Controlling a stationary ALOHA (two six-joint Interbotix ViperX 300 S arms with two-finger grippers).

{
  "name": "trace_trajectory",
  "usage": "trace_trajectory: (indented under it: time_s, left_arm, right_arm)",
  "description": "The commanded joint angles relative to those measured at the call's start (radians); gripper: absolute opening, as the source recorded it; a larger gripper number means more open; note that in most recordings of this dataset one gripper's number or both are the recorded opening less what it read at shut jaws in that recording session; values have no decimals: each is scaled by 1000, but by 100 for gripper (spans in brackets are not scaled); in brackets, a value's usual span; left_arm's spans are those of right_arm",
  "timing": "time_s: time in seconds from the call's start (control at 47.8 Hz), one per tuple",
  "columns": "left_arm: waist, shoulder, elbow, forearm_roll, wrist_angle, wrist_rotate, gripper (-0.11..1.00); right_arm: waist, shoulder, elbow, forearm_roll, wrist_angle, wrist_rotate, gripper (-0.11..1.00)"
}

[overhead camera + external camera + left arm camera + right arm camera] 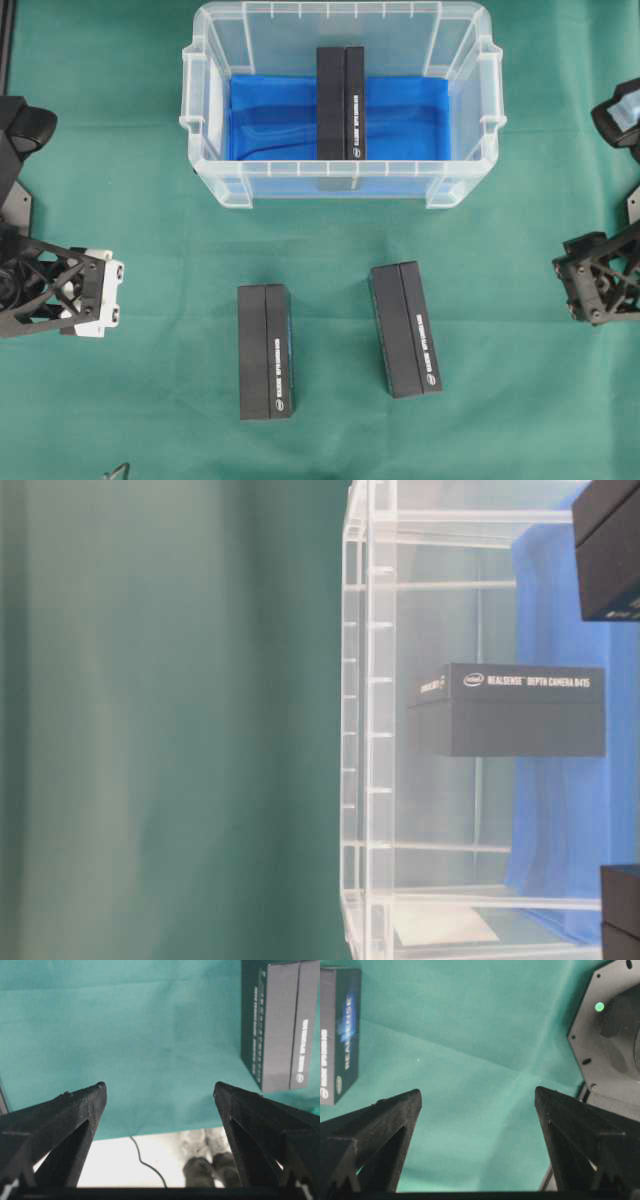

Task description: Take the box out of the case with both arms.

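Note:
The clear case (205, 135) with a blue lining stands at the back centre. One black box (340, 100) rests inside it, across the middle; the table-level view shows this box (510, 710) through the case wall (370, 730). My left gripper (112, 292) hovers at the far left edge of the table, open and empty. My right gripper (566, 290) hovers at the far right edge, also open and empty. In the left wrist view the left gripper (160, 1091) has nothing between its fingers. The same holds for the right gripper (477, 1094) in the right wrist view.
Two more black boxes lie on the green cloth in front of the case, one left of centre (265, 350) and one right of centre (405, 328). The left one shows in the left wrist view (280, 1025). The right arm's base (610, 1035) is close by.

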Motion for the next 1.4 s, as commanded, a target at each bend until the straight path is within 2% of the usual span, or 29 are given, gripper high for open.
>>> trace_trajectory:
  time_s: [0.0,0.146,0.314,0.481,0.69,0.962,1.171,1.255,1.38]
  left_arm:
    - [9,-14,-11,3,-2,2,89]
    - [34,-20,-6,3,2,11,89]
    - [81,-31,2,3,3,57,89]
    - [176,-44,11,3,3,153,89]
    - [322,-60,17,3,2,278,89]
    - [503,-75,23,5,0,469,89]
    - [658,-112,54,3,0,611,89]
    - [736,-129,67,3,-3,676,89]
    - [815,-137,71,3,-8,747,89]
  right_arm:
    - [-2,-11,-6,-2,-3,-5,89]
    - [-17,-14,-5,-5,-2,-9,89]
    - [-72,-32,8,-12,-3,-60,89]
    - [-161,-57,26,-12,-3,-161,89]
    - [-310,-84,40,-12,-17,-307,89]
    - [-526,-94,44,-21,-107,-488,89]
    - [-692,-87,51,-23,-176,-586,89]
    - [-736,-81,49,-20,-195,-618,89]
    - [-781,-75,49,-20,-210,-643,89]
